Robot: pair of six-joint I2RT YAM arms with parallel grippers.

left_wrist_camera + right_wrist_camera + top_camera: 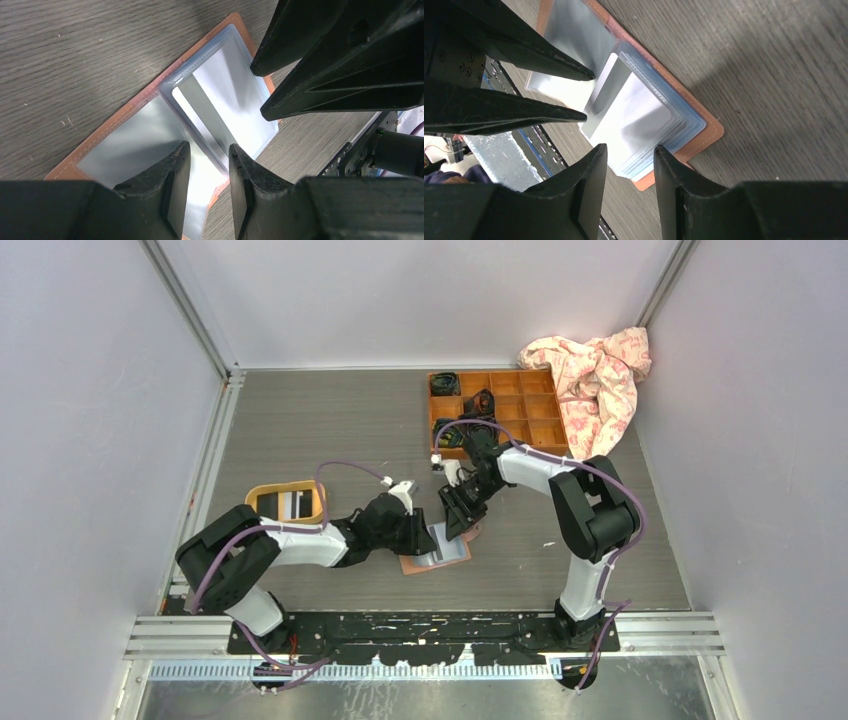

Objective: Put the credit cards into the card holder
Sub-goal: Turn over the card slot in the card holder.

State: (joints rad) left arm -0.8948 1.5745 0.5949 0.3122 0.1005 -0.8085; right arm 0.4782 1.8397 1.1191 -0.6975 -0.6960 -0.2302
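The card holder [425, 562] lies open on the bench [75, 50], in the middle, near side. My left pincer [207, 150] and right pincer [630, 150], both narrow and empty, stand over it, I think to keep it flat while one credit card [192, 102] sits at a clear sleeve.

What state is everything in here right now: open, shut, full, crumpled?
Card holder: open, lying flat on the table.
Card: tucked into the holder, one edge seems to stick out.
Left claw: partly open over the holder, gripping nothing.
Right claw: partly open over the holder's corner, no visible grip.
Yellow tray: holds more cards.
Wooden box: a few compartments hold dark items.
Cloth: crumpled.
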